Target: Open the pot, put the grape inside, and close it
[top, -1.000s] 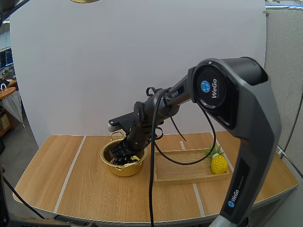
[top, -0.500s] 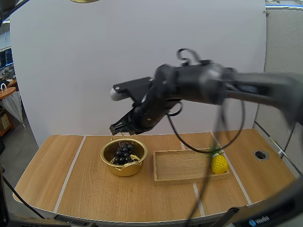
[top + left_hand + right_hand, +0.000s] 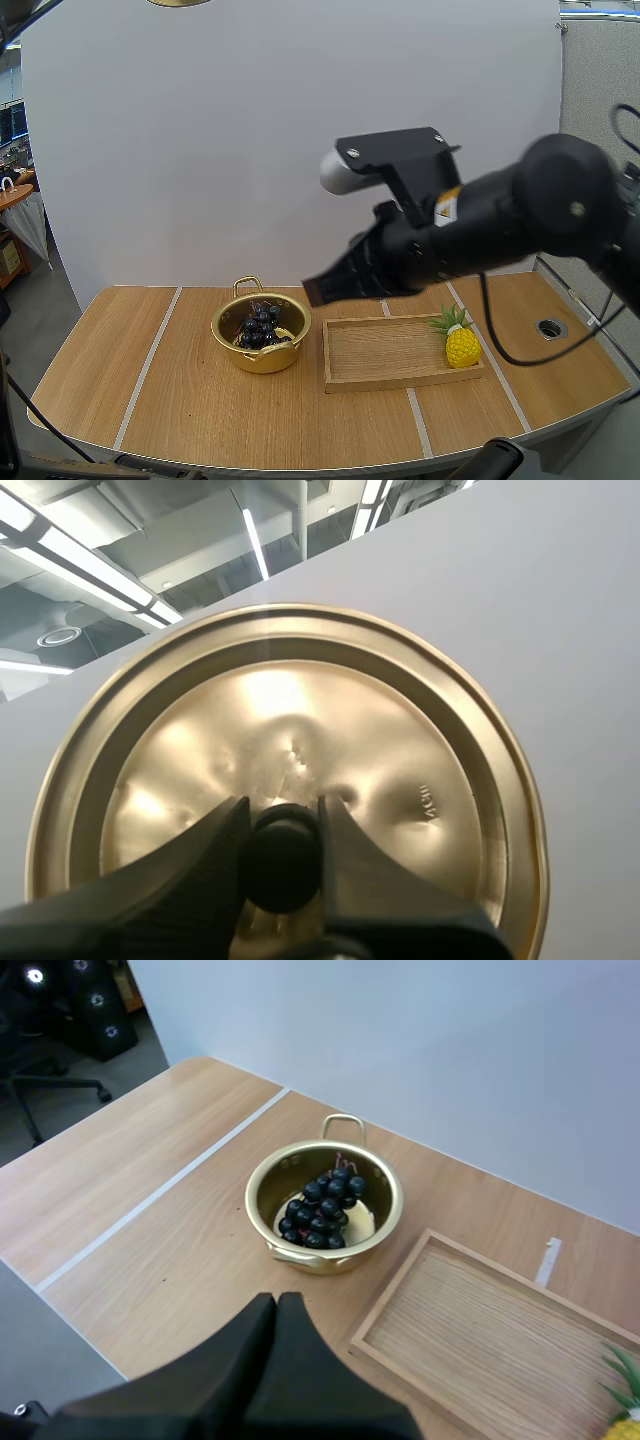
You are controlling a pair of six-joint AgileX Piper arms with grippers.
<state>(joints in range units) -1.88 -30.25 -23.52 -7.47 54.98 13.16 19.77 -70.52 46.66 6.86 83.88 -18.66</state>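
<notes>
**Table** (image 3: 200, 400): wooden top with a rounded front edge. The pot stands toward the back. Bare board lies in front of the pot and on its side away from the tray, crossed there by a pale tape line (image 3: 150, 360).

**Right arm** (image 3: 500, 225): reaches across above the tray, higher than the pot and clear of it.

**Wooden tray** (image 3: 395, 352): lies just beside the pot with a narrow gap between them. Its floor is bare except at the end farthest from the pot.

**Pot** (image 3: 262, 362): gold, upright and uncovered, its mouth open to the air above. One loop handle is turned toward the back wall.

**Lid** (image 3: 400, 730): gold, held aloft with its knobbed face turned to the left wrist camera. How far it is from the pot cannot be told.

**Grapes** (image 3: 258, 325): a dark bunch lying inside the pot, reaching about to the rim.

**Pineapple** (image 3: 461, 345): small, yellow and upright, in the tray's end farthest from the pot.

**Left gripper** (image 3: 283, 815): fingers parted only by the width of the lid's black knob (image 3: 284, 865). The tips pinch it from both sides.

**Right gripper** (image 3: 276, 1302): fingers pressed together as one dark wedge, holding and touching nothing. It hovers on the pot's tray side, pointed toward the pot.
</notes>
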